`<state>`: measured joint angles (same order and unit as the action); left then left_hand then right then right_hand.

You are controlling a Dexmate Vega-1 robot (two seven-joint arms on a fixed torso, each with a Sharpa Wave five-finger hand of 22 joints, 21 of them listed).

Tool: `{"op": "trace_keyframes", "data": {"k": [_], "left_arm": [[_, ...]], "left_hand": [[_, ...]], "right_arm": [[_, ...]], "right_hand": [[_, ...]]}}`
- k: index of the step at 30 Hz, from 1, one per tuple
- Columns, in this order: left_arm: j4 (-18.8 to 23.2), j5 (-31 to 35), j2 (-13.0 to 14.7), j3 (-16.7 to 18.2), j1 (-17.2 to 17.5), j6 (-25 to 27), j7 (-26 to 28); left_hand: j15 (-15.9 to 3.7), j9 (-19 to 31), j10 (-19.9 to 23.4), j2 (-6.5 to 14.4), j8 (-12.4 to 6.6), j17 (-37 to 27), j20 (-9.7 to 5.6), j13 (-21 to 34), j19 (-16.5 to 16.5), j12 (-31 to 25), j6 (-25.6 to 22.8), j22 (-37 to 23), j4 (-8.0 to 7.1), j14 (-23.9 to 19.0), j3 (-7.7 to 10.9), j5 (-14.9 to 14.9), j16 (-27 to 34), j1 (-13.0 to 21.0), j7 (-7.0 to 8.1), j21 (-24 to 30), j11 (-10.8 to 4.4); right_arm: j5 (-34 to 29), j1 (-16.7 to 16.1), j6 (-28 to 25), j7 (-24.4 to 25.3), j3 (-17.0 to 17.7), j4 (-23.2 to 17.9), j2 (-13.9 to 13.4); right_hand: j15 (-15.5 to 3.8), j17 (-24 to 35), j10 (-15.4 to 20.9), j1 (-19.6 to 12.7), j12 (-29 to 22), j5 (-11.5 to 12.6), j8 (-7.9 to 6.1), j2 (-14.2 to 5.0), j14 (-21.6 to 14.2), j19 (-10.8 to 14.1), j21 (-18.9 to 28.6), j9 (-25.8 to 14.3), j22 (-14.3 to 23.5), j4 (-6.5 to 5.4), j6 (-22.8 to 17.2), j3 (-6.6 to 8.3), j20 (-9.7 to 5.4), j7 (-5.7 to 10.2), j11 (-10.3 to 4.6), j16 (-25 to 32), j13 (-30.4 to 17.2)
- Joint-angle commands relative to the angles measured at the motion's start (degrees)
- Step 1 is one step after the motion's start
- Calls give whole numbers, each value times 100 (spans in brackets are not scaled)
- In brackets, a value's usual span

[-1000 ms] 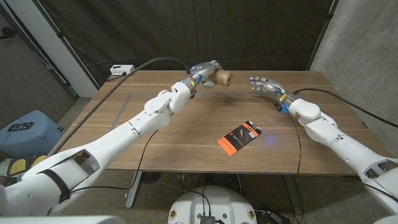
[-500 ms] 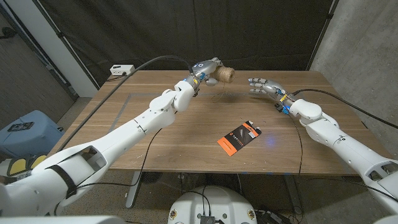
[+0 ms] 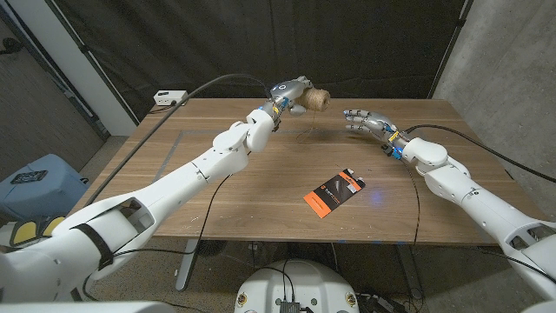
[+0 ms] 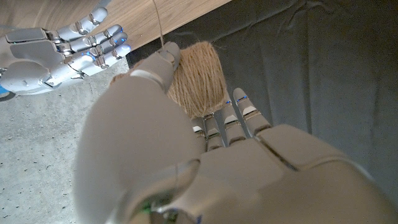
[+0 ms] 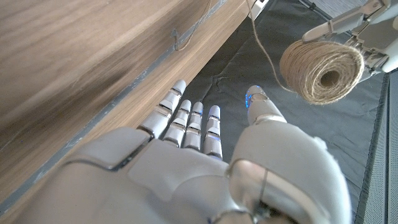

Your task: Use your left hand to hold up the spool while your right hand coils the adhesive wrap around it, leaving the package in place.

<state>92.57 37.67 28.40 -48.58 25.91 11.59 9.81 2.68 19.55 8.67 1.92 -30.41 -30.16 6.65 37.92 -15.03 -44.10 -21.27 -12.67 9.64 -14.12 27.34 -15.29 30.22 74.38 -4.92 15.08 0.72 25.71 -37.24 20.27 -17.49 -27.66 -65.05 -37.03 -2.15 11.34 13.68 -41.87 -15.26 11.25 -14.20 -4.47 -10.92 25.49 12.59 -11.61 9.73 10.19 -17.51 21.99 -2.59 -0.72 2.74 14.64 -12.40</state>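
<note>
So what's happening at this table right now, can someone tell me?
The robot's left hand holds a spool of brown twine up above the far side of the wooden table, a loose strand hanging from it. The right hand hovers beside the spool, fingers apart, holding nothing. An orange and black package lies on the table nearer the robot, untouched.

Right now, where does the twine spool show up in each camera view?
Head view: spool top centre, held up by the left hand.
Left wrist view: spool centre, beyond that hand's fingers.
Right wrist view: spool upper right.
Shared landmark: the wooden table.
</note>
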Motion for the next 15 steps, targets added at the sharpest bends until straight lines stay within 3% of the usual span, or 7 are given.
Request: {"op": "trace_keyframes", "data": {"k": [1, 15], "left_arm": [[-208, -51, -52, -83, -166, -74, 86], [-383, -185, -131, -100, -248, -107, 172]], "left_hand": [[36, 511, 19, 77, -312, -15, -17, 251, 24, -25, -41, -11, -35, -1, 75, -46, 9, -4, -19, -23, 29], [37, 513, 28, 78, -318, -29, -14, 266, 27, -26, -33, -14, -35, 5, 73, -58, 17, -14, -17, -23, 27]], "right_arm": [[106, 81, 16, -182, -51, 30, 132], [112, 208, 139, -323, -111, 117, 280]], "right_hand": [[-127, 13, 84, -91, -23, 28, -32, 3, -92, 71, 1, -15, 17, 3, -78, 44, -204, -2, 3, 32, -28], [-150, 23, 135, -131, -24, 12, -27, 44, -166, 144, 5, -23, 20, -26, -117, 2, -192, -8, -1, 47, -45]]}}
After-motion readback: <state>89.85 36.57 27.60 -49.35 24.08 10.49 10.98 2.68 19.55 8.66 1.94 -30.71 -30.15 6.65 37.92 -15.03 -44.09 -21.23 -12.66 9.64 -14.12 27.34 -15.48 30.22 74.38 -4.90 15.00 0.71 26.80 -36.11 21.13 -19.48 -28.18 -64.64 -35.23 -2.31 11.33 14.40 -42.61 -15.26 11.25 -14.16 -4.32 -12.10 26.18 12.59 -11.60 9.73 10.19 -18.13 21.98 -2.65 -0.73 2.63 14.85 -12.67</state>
